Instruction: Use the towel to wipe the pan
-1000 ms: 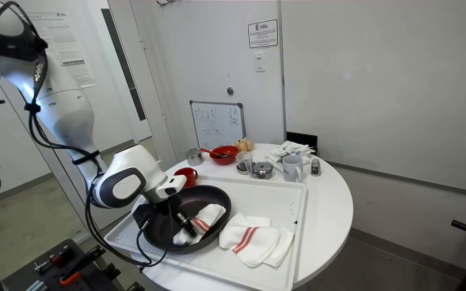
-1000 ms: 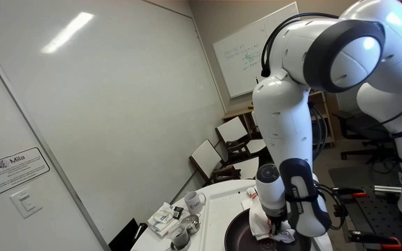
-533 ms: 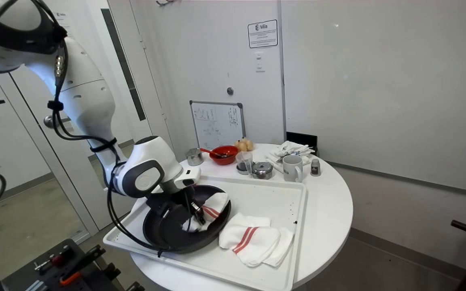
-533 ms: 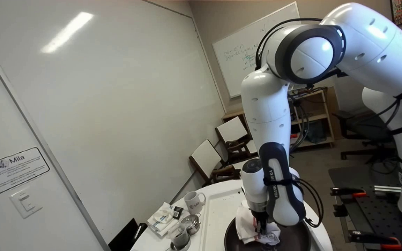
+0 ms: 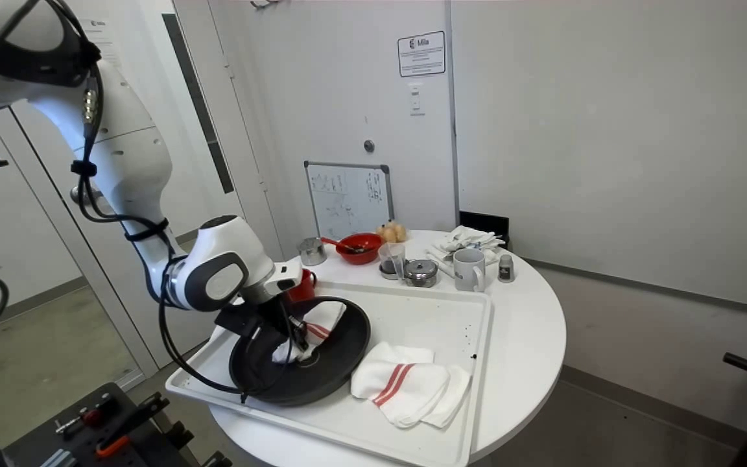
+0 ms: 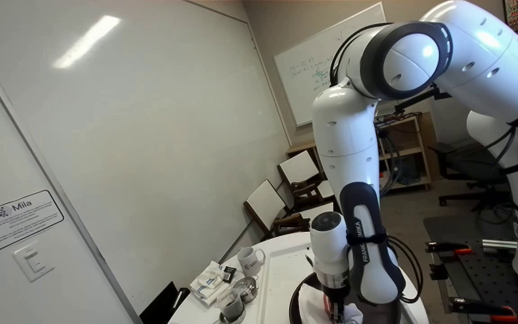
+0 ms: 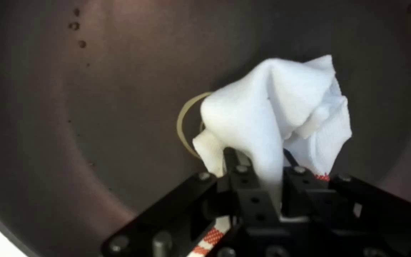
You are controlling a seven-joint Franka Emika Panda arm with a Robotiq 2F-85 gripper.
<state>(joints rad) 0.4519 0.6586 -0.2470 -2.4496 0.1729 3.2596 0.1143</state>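
The black pan lies on the tray, and its dark inner floor fills most of the wrist view. Bunched inside it is the white towel with red stripes, also seen as a white towel in an exterior view. My gripper is shut on the towel, a fold pinched between the fingers and loose cloth spreading ahead of them. The fingertips are partly covered by cloth. From outside, the gripper points down into the pan. Small drops dot the pan's surface.
The white tray has a raised rim. A larger striped cloth lies beside the pan. Behind the tray stand a red mug, a steel pot, a grey mug, a shaker and a red bowl.
The gripper carried the towel across the pan, first slightly right as seen in an exterior view, then back left. The grip stays on the towel, and the pan keeps its place.
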